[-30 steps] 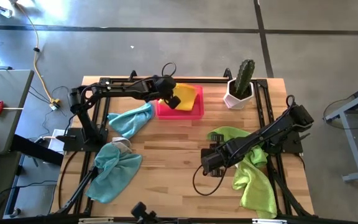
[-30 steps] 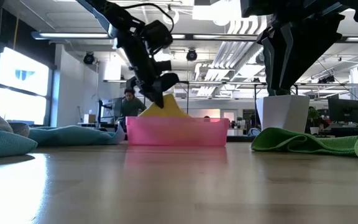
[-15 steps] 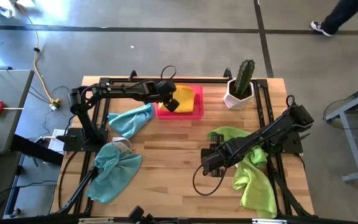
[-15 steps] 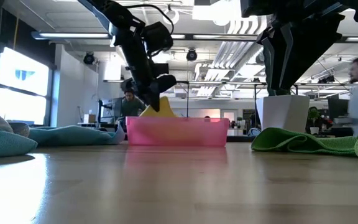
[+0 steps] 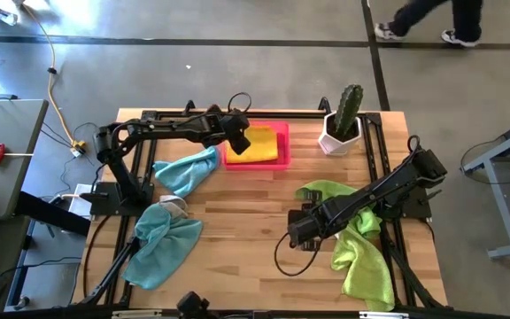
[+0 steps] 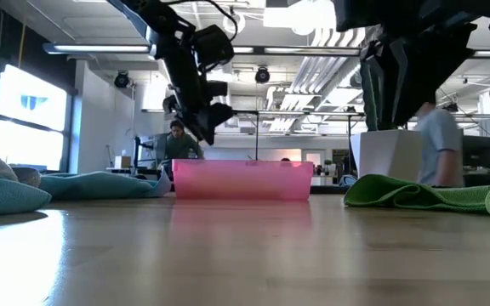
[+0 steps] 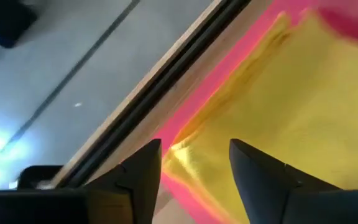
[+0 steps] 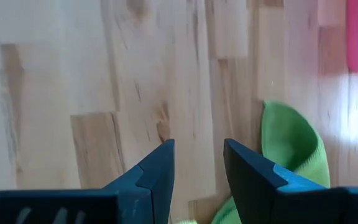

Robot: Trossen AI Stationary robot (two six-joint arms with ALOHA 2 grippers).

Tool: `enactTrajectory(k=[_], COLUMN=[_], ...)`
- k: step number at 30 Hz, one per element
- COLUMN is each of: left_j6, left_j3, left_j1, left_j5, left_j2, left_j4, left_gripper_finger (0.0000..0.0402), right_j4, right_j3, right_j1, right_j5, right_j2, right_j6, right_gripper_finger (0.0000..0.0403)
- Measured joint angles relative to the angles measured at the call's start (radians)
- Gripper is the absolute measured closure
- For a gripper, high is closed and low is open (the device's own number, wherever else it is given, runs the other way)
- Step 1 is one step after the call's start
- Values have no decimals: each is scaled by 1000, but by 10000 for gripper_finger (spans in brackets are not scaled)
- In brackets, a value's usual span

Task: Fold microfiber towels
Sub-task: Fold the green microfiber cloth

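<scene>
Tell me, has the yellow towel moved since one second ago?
Yes. The yellow towel dropped from the left gripper and now lies flat in the pink tray.

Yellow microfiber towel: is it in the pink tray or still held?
In the tray. The yellow microfiber towel lies flat inside the pink rectangular tray; the left gripper hovers above it, open and empty.

From the low view, the pink tray's wall (image 6: 242,180) hides the yellow towel (image 5: 257,144) lying inside. The person (image 5: 428,18) walking past the surface's far side is cut off by the high view's top edge. The right arm covers part of the lime green towel (image 5: 361,257), perhaps its middle fold.
</scene>
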Motion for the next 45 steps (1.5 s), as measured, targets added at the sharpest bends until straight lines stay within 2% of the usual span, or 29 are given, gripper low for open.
enactTrajectory(k=[2,8,11,16,20,28,32,38,45], left_j6=[-34,-49,-48,-37,-52,-224,-350,-437,-496], left_j3=[0,0,0,0,0,0,0,0,0], left_j1=[-9,-94,-188,-372,-521,-759,-843,-944,-980], left_j5=[90,490,564,565,547,330,286,230,182], left_j2=[-18,-42,-42,-39,-39,-38,-38,-38,-37], left_j4=[-1,13,13,11,-23,-264,-333,-341,-339], left_gripper_finger=[221,224,223,222,222,222,222,222,222], right_j4=[-44,-240,-300,-322,-320,-307,-212,18,172], right_j3=[0,0,0,0,0,0,-35,-222,-336], right_j1=[0,-1,-2,-12,-53,-112,-155,-259,-325], right_j5=[0,44,54,88,101,188,229,146,154], right_j2=[0,0,0,0,0,0,-2,-5,-6], right_j6=[57,286,394,440,431,352,315,241,220], right_gripper_finger=[271,271,270,268,248,196,195,194,194])
